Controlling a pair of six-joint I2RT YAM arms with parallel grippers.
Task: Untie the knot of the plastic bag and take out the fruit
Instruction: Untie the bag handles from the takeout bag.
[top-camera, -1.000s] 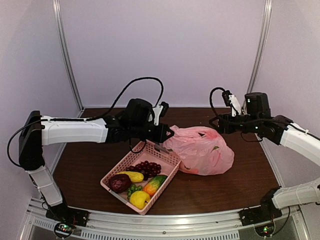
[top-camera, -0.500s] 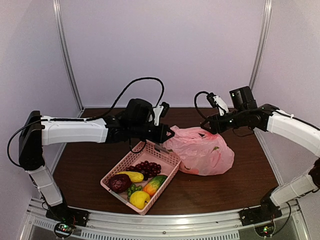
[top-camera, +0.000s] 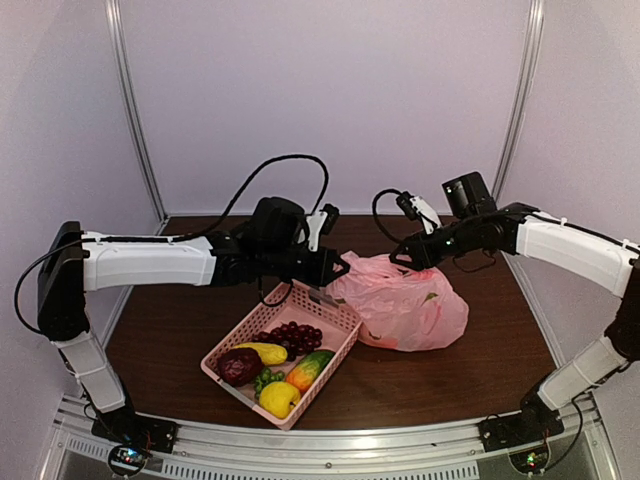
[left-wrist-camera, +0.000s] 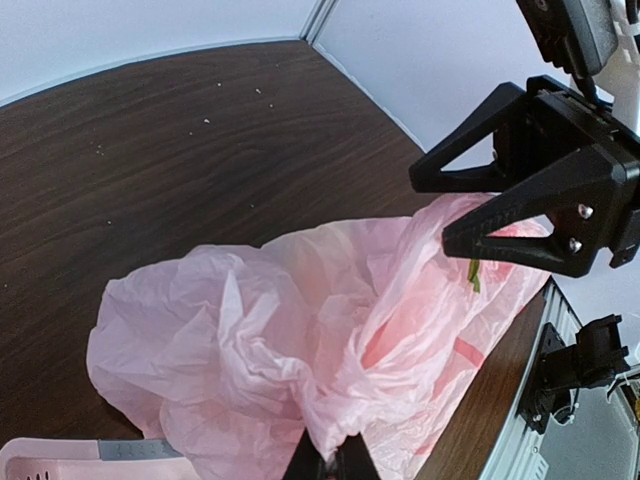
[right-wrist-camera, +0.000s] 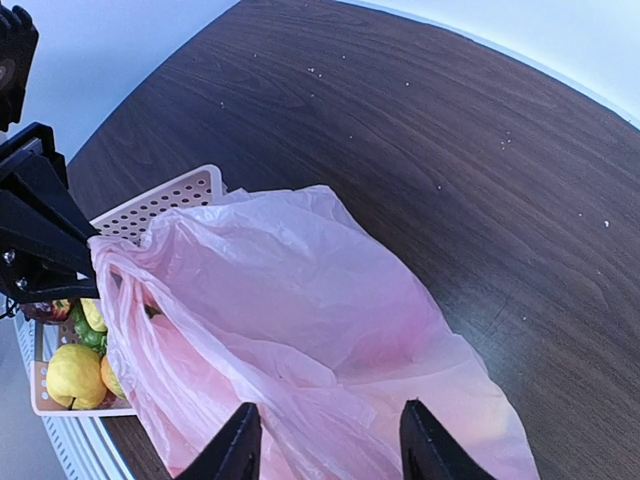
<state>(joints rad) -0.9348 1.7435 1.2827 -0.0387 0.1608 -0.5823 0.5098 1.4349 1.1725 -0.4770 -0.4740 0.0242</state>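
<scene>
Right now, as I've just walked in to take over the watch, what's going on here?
Two robot arms are working on a thin, crinkly pink plastic bag lying on the dark wooden table. The left gripper is shut on a pinch of the bag's edge, beside the pink latticed basket. The right gripper hovers open just over the bag's top, gripping nothing. The bag looks bulgy and not yet emptied.

the plastic bag (top-camera: 410, 305) is crumpled, and its pink film hides whatever lies inside; whether it is tied cannot be told. the left tool (left-wrist-camera: 330, 462) and the right tool (right-wrist-camera: 325, 440) are each cut off by the bottom edge of their own wrist views. the bag covers part of the basket (right-wrist-camera: 165, 200).
</scene>
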